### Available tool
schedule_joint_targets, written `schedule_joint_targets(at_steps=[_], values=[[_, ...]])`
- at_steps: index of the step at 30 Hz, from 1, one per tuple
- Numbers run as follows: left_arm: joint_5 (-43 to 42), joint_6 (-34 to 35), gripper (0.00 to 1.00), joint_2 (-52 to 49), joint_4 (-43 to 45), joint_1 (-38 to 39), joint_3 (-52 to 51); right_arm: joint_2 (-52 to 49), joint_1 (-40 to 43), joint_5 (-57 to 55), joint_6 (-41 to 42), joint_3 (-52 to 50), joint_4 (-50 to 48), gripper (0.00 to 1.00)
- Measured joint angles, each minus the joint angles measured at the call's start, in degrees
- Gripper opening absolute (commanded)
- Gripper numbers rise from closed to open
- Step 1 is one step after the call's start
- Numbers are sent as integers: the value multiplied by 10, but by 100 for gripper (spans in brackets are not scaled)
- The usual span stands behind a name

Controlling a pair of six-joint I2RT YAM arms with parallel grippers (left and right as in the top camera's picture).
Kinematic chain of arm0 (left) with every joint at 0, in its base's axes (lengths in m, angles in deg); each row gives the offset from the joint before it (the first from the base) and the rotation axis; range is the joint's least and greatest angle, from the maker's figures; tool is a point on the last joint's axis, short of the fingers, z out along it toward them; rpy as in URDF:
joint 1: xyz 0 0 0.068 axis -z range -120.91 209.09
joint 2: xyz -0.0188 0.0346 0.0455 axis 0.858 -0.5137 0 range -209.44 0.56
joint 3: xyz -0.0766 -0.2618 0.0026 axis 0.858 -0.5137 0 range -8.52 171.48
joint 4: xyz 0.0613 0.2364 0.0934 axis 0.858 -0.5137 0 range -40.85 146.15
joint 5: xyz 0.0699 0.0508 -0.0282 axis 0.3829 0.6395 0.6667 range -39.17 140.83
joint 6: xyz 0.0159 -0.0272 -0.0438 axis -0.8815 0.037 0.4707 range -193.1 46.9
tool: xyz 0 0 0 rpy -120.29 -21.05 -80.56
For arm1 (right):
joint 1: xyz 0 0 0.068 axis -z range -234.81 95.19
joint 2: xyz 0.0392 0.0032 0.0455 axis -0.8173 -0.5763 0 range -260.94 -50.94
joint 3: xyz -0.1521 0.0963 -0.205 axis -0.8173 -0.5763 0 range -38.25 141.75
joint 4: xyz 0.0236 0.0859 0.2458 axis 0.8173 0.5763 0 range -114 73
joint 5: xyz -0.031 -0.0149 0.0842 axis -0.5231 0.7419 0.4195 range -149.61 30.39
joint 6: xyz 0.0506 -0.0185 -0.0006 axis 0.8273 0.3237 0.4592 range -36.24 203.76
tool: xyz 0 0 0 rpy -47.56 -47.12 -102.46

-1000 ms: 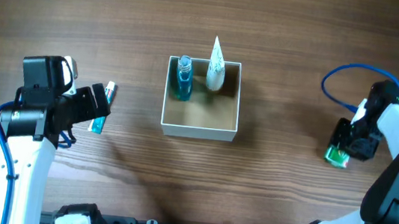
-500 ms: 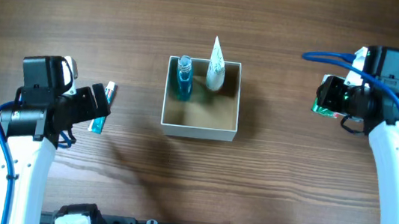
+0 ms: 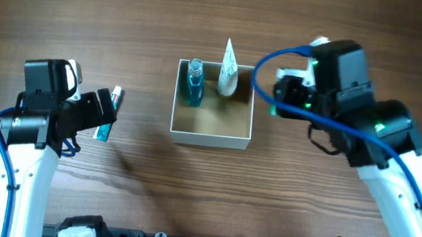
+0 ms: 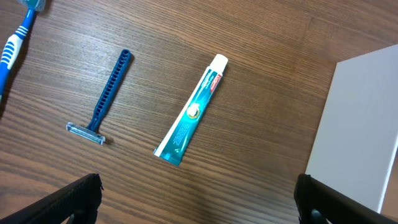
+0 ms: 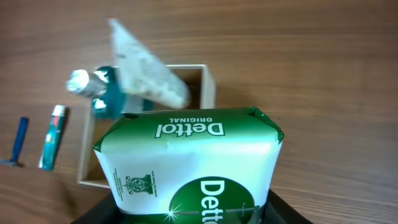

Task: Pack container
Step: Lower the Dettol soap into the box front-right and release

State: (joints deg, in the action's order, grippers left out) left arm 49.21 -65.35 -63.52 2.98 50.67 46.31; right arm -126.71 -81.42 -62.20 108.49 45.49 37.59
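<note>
green dettol soap pack (image 5: 193, 168) sits clenched in your right gripper (image 5: 186, 210), held just right of the central container (image 3: 209, 140), ready to drop into its bare front half; your left gripper (image 4: 199, 202) hangs released above the toothpaste (image 4: 191, 110), probably your next pick

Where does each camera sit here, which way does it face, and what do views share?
Overhead: above the table, facing straight down on the container; left arm and right arm show.
Left wrist: on the left arm, facing down at toothpaste and razor; left gripper open, tips at bottom.
Right wrist: on the right arm, facing down toward the container past the green soap pack in the right gripper.
Shared: container in all three; toothpaste and razor in both wrist views.
</note>
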Motion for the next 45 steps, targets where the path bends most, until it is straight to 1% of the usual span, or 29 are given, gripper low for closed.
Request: schedule_joint_targets(at_steps=[3,8,11,17,18,20,22,23,24,27,28,39,41,42,43,44,45], values=[[0,0,100,0,0,0,0,-38,-60,-20,46,3,-3,4],[0,0,100,0,0,0,0,-134,-105,-44,145,3,-19,4],[0,0,100,0,0,0,0,-174,-113,-49,194,3,-24,4],[0,0,100,0,0,0,0,-228,-113,-56,234,3,-24,4],[0,0,100,0,0,0,0,-233,-113,-57,235,3,-25,6],[0,0,100,0,0,0,0,-238,-113,-58,236,3,-24,20],[0,0,100,0,0,0,0,-239,-113,-59,237,3,-24,31],[0,0,100,0,0,0,0,-239,-113,-59,237,3,-24,42],[0,0,100,0,0,0,0,-239,-113,-59,236,3,-24,46],[0,0,100,0,0,0,0,-239,-113,-61,237,3,-22,54],[0,0,100,0,0,0,0,-239,-113,-61,236,3,-23,61],[0,0,100,0,0,0,0,-239,-113,-63,219,3,-22,62],[0,0,100,0,-1,0,0,-237,-113,-90,222,3,-15,63],[0,0,100,0,-1,0,0,-231,-111,-109,231,3,-9,66],[0,0,100,0,-2,0,0,-216,-104,-135,245,3,0,68],[0,0,100,0,-3,0,0,-179,-83,-167,259,3,0,72],[0,0,100,0,-3,0,0,-158,-70,-180,263,3,0,72]])
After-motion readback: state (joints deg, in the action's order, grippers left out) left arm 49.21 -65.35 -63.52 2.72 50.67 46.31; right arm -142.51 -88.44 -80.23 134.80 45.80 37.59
